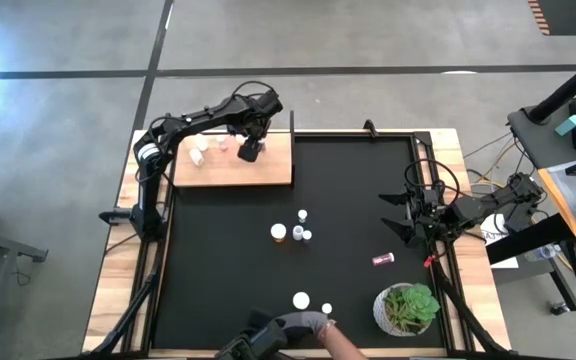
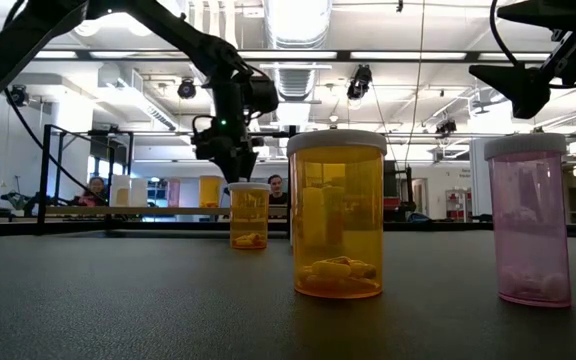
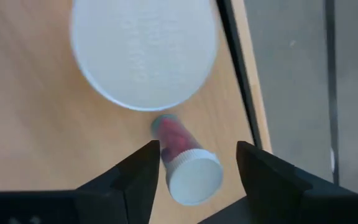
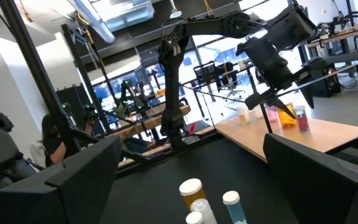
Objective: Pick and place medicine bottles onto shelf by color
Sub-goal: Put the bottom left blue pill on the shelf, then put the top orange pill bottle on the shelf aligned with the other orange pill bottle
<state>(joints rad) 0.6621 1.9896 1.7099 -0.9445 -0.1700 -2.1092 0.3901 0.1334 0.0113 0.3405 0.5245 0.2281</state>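
Left end effector releasing a dark red bottle on the shelf

Your left end effector hangs over the shelf at the far left of the tabletop, fingers part open; the dark red, white-capped bottle sits between them, apparently let go. It stands upright, but lifting off-line could clip its cap and topple it, or knock it into the orange bottle just beside it or off the shelf's near edge. Rise straight. More bottles wait mid-mat. Your right end effector waits wide open and empty at the right.
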